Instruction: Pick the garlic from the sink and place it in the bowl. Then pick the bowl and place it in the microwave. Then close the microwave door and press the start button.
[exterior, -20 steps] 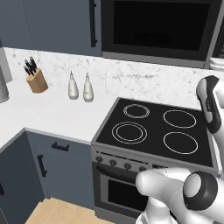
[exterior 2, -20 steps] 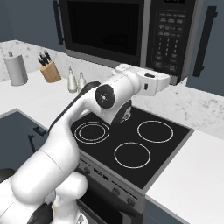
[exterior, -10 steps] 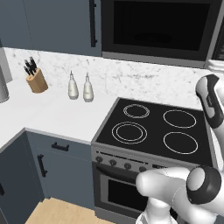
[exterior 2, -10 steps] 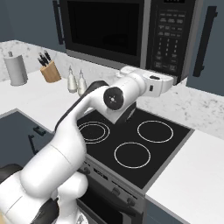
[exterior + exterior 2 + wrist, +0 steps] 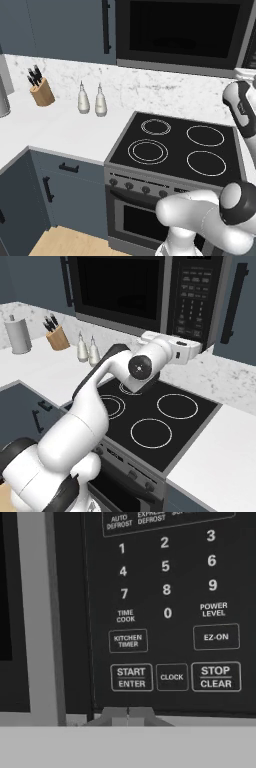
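Below the START/ENTER key (image 5: pixel 131 677) on the microwave's keypad strip (image 5: pixel 192 293), the gripper (image 5: pixel 128 716) has its two grey fingertips pressed together, pinching nothing; they sit just under the key, near the lower edge of the panel, and whether they touch the panel cannot be told. STOP/CLEAR (image 5: pixel 216 677), CLOCK (image 5: pixel 172 677) and the number keys lie beside and above. From the right base view the white arm (image 5: pixel 107 381) reaches over the black cooktop (image 5: pixel 150 418) up to the microwave (image 5: pixel 145 293), hand at the foot of the keypad. The microwave door (image 5: pixel 180 30) is shut, its dark window hiding the inside, so bowl and garlic cannot be seen. Compared with a second ago, the hand has pushed further right towards the keypad, elbow following; the counter's knife block (image 5: pixel 41 90) and two bottles (image 5: pixel 92 99) are unmoved.
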You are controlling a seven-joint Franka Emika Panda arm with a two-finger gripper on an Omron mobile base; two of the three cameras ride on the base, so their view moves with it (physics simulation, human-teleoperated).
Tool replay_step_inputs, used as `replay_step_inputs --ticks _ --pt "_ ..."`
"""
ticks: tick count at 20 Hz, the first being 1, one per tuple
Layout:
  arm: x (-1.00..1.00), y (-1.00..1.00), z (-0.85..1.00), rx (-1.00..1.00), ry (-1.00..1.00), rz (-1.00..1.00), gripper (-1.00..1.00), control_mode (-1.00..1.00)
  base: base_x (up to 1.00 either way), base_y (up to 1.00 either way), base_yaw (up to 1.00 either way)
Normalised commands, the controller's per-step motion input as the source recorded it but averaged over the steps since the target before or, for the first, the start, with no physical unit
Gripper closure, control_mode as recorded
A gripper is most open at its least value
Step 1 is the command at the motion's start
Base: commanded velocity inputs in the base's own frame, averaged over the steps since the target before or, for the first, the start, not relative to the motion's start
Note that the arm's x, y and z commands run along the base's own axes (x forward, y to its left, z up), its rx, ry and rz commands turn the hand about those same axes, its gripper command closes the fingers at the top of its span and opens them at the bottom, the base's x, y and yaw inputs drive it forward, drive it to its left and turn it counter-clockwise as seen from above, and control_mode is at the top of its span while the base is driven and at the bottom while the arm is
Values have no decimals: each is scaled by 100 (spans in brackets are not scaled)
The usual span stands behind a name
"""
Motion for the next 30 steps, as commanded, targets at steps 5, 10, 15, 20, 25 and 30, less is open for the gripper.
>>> replay_step_inputs --ticks 5,10,15,20,25,30 --pt "13 -3 0 0 0 1 100 -100 0 0 0" --pt "4 0 6 0 0 0 100 -100 0 0 0" --pt "3 0 8 0 0 0 100 -100 0 0 0" --pt "4 1 6 0 0 0 100 -100 0 0 0" --pt "12 1 14 0 1 0 100 -100 0 0 0" --pt "33 0 0 0 3 0 100 -100 0 0 0"
